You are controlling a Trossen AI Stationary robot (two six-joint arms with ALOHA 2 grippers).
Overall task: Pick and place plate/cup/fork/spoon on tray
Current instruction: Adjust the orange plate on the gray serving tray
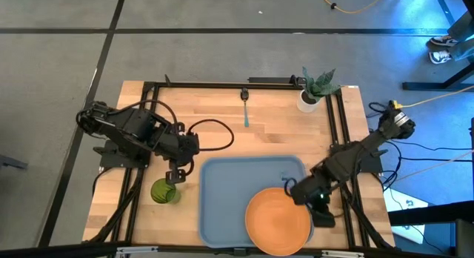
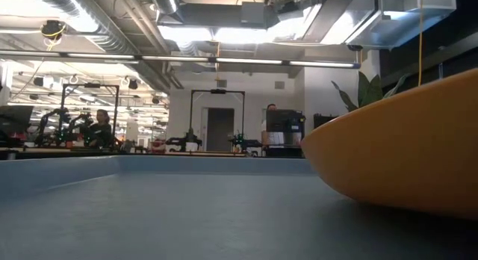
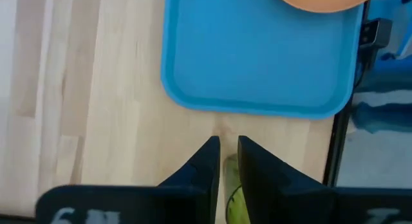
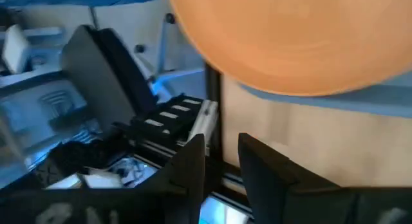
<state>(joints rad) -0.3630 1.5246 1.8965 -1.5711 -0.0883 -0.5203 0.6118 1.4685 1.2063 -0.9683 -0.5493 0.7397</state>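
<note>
Robotics lab: exposed ceiling ducts (image 2: 89, 28), other robot rigs (image 2: 71, 114), monitors (image 2: 282, 125).

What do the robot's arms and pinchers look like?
Both arms are black and chunky, made of jointed pieces, with black cables looping from them. The left gripper and right gripper each end in two flat, dark, pointed fingers.

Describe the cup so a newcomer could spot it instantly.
Start from the big grey-blue tray on the wooden table. Just off the tray's left edge stands the cup, with the left pincer well above it. It is the only small, translucent green tumbler; the other green thing is a leafy potted plant.
</note>
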